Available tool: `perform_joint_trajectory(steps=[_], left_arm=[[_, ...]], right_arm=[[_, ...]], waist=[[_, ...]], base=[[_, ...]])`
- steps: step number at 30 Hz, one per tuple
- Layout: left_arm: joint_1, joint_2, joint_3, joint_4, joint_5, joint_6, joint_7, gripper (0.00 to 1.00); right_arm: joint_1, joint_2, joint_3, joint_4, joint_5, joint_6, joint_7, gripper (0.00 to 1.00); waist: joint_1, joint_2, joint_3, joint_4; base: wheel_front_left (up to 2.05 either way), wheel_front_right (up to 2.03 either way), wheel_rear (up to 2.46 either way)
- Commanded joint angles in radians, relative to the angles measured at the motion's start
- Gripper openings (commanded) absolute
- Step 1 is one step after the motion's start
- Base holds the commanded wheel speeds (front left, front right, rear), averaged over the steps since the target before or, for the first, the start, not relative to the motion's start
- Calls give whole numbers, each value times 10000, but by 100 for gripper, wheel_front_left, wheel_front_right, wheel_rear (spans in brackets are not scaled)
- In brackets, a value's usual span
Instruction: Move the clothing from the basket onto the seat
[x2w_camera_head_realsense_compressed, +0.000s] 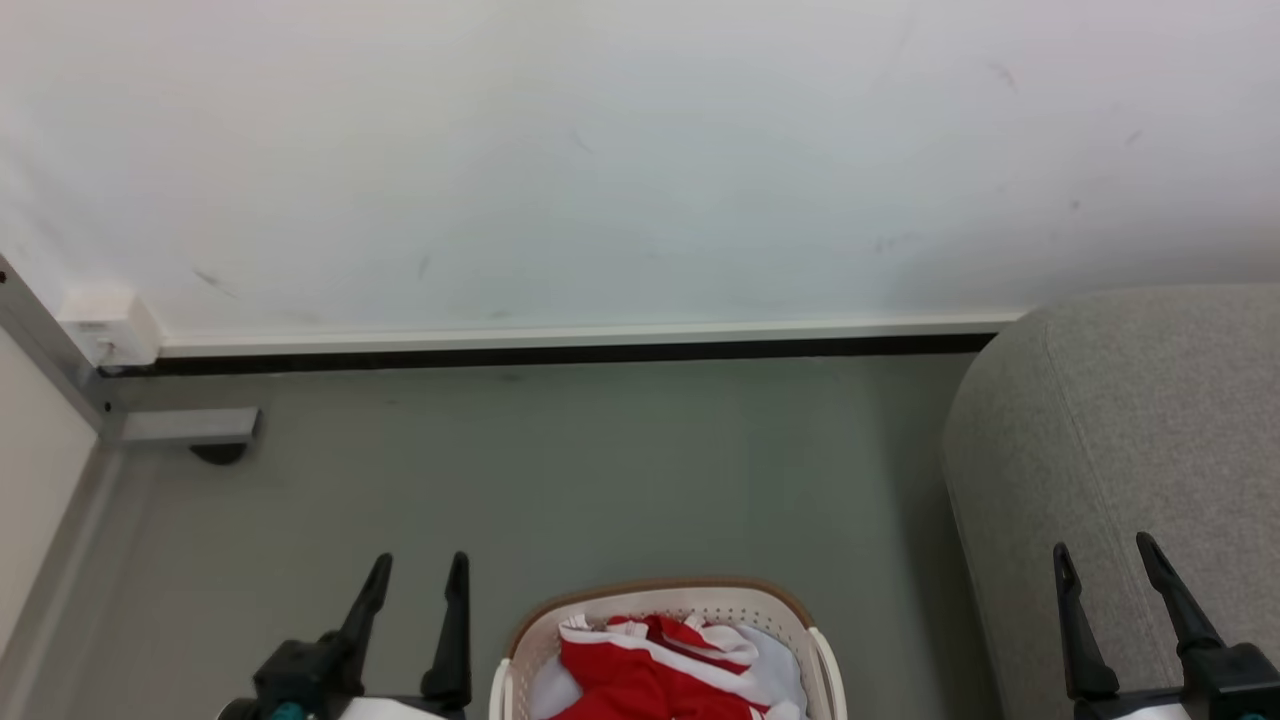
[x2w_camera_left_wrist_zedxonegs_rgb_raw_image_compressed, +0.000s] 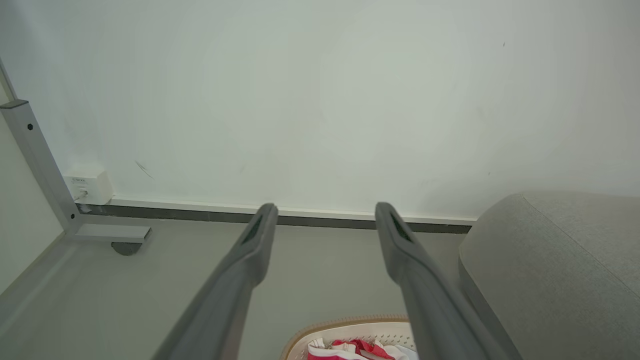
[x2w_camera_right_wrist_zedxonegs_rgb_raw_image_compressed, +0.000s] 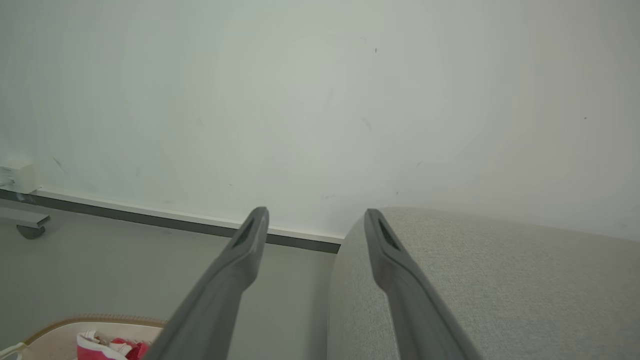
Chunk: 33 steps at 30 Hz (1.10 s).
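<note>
Red clothing (x2w_camera_head_realsense_compressed: 640, 678) with white bands lies in the cream basket (x2w_camera_head_realsense_compressed: 730, 603), which stands on the floor at the bottom centre of the head view. The grey seat (x2w_camera_head_realsense_compressed: 1130, 440) rises at the right. My left gripper (x2w_camera_head_realsense_compressed: 418, 570) hangs open to the left of the basket, holding nothing. Over the seat's front edge my right gripper (x2w_camera_head_realsense_compressed: 1105, 560) is open and holds nothing. The left wrist view shows the basket (x2w_camera_left_wrist_zedxonegs_rgb_raw_image_compressed: 345, 330) and clothing (x2w_camera_left_wrist_zedxonegs_rgb_raw_image_compressed: 357, 347) below the left gripper (x2w_camera_left_wrist_zedxonegs_rgb_raw_image_compressed: 325, 212), with the seat (x2w_camera_left_wrist_zedxonegs_rgb_raw_image_compressed: 550, 270) to the right. In the right wrist view, the right gripper (x2w_camera_right_wrist_zedxonegs_rgb_raw_image_compressed: 315, 216) points past the seat (x2w_camera_right_wrist_zedxonegs_rgb_raw_image_compressed: 490, 285), and the clothing (x2w_camera_right_wrist_zedxonegs_rgb_raw_image_compressed: 100, 347) peeks out low left.
A white wall (x2w_camera_head_realsense_compressed: 640, 150) with a dark baseboard (x2w_camera_head_realsense_compressed: 560, 352) closes the far side. A grey metal frame with a foot (x2w_camera_head_realsense_compressed: 185, 428) and a small white box (x2w_camera_head_realsense_compressed: 110, 325) stand at the left. Pale cloth (x2w_camera_head_realsense_compressed: 775, 665) lies beside the red fabric in the basket.
</note>
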Motion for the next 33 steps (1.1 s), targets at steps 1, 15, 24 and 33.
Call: perform_joint_trajectory(steps=[1,15,24,33], left_arm=[[-215,70,-108,75,365,-110,-79,100],[-2501,211,-2323,2899,1337,-887,299,100],[-4141,350,-3872,4951,1358,-963,1760,100],[-4941,819,-4587,6372,732,-970,2618,100]], right_arm=[[-191,61,-56,-88,-233,-20,-68,100],[-1536,53,232,-565,347,-21,-49,100],[-2613,54,603,-922,930,-21,-49,100],[-3263,53,876,-1175,1535,-21,-49,100]], waist=[[0,0,276,-148],[0,0,2792,-1419],[0,0,4690,-2456],[0,0,5872,-3247]], base=[[0,0,0],[0,0,0],[0,0,0],[0,0,0]])
